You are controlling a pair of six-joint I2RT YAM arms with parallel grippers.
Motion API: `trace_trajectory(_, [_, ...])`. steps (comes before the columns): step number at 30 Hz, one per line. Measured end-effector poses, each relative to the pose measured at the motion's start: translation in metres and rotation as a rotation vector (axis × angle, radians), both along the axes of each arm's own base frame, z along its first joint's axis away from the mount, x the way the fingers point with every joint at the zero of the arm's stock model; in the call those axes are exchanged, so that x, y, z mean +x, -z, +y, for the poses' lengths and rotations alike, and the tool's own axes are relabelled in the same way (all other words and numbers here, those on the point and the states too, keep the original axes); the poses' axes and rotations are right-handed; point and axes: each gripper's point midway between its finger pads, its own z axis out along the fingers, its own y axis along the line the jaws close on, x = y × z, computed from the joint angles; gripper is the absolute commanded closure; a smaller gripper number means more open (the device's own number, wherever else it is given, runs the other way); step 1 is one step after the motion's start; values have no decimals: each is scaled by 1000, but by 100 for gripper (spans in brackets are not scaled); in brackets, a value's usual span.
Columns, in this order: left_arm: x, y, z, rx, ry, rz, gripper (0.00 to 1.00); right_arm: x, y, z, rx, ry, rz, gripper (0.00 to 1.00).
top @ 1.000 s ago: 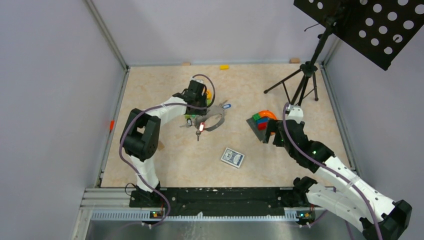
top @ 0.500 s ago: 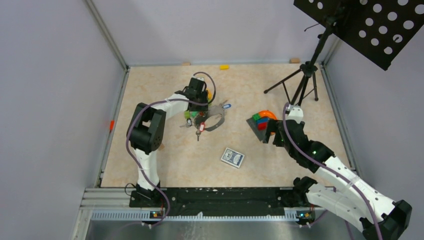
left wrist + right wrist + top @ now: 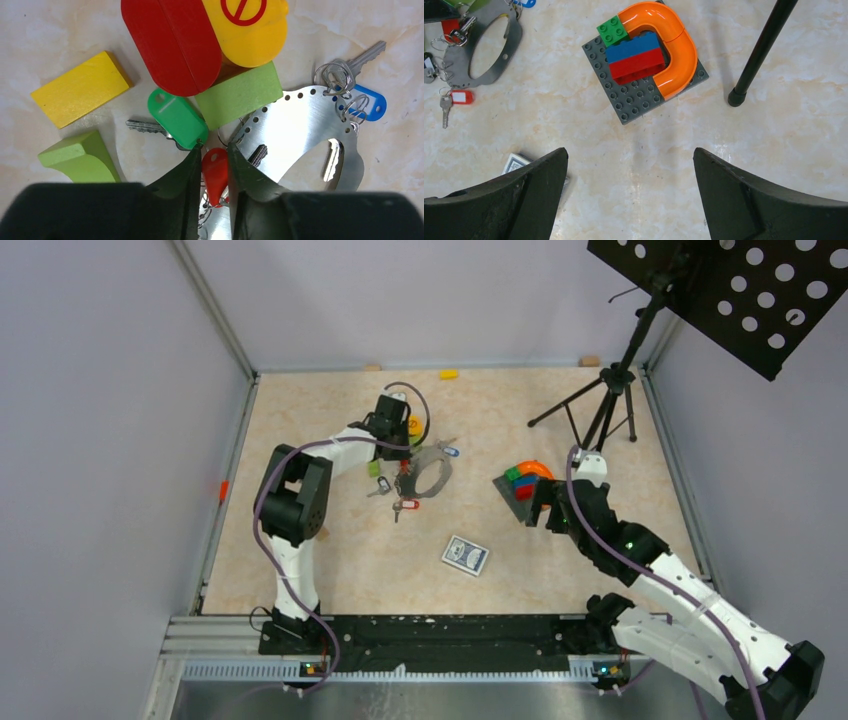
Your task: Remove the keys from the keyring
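Note:
The keyring (image 3: 295, 127), a wide flat grey metal loop with punched holes, lies on the table left of centre (image 3: 432, 473). My left gripper (image 3: 216, 172) is shut on the red tag (image 3: 215, 170) of one of the keys at the ring's edge. A green-tagged key (image 3: 177, 117) lies just left of the fingers, and a blue-tagged key (image 3: 367, 100) hangs at the ring's far side. Another red-tagged key (image 3: 405, 505) is still on the ring, at its near edge, also visible as a red tag (image 3: 461, 96). My right gripper (image 3: 631, 160) hangs open over bare table.
Toy blocks crowd the left gripper: a red one (image 3: 172, 40), a yellow round one (image 3: 250, 25), two green ones (image 3: 240, 92) and a yellow one (image 3: 80, 87). A grey studded plate (image 3: 634, 102) with an orange arch, a card box (image 3: 465, 555) and a tripod (image 3: 600, 410) stand to the right.
The left jaws have narrowed onto the red tag. The left wrist and the keyring have shifted slightly toward the far wall. The right arm has not moved.

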Motion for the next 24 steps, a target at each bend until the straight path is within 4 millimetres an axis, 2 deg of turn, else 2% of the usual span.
trace_trajectory(4, [3, 1, 3, -9, -5, -11, 98, 0, 0, 0, 2, -2, 0, 6])
trace_trajectory(5, [4, 0, 3, -11, -5, -16, 100, 0, 0, 0, 2, -2, 0, 6])
trace_trajectory(10, [4, -2, 6, 2, 11, -26, 100, 0, 0, 0, 2, -2, 0, 6])
trace_trajectory(15, [-10, -10, 5, 2, 82, -15, 100, 0, 0, 0, 2, -2, 0, 6])
trace_trajectory(18, [-21, -31, 4, -9, 134, -46, 100, 0, -1, 0, 3, -2, -2, 6])
trace_trajectory(24, [-58, -96, -8, -65, 267, -211, 100, 1, -5, 4, 36, -15, -28, 7])
